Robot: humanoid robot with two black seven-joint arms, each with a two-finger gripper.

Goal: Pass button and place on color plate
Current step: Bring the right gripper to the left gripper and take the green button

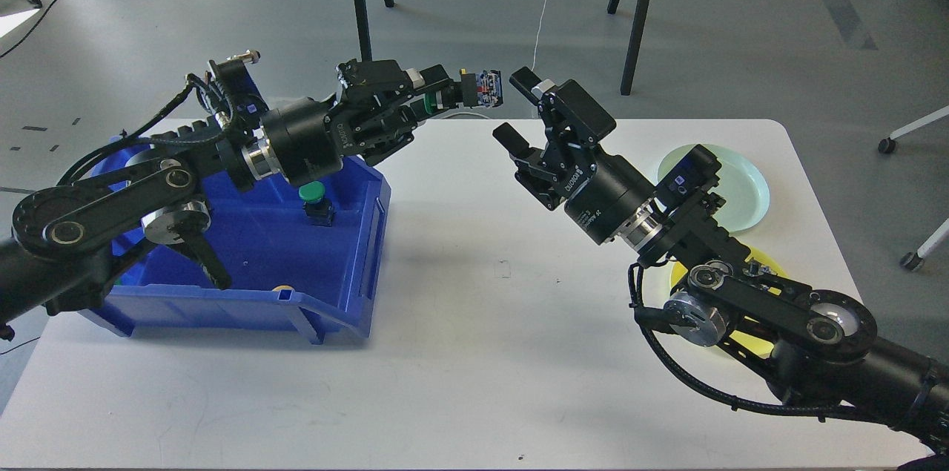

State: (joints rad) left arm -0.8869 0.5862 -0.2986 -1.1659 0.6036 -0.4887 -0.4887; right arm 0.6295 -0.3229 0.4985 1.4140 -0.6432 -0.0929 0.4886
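Observation:
My left gripper (424, 96) is shut on a push button (474, 87). The button has a green head, a black body and a small terminal block that sticks out to the right, above the table's far edge. My right gripper (514, 107) is open and empty, just right of the button's free end and not touching it. One finger is above and one below the button's level. A pale green plate (741, 182) lies at the far right of the table. A yellow plate (741, 341) lies nearer, mostly hidden under my right arm.
A blue bin (356, 234) stands on the left of the white table (474, 352). It holds a green button (312, 193) and a yellow one (282, 288) at its front wall. Black stand legs (637, 18) rise behind the table.

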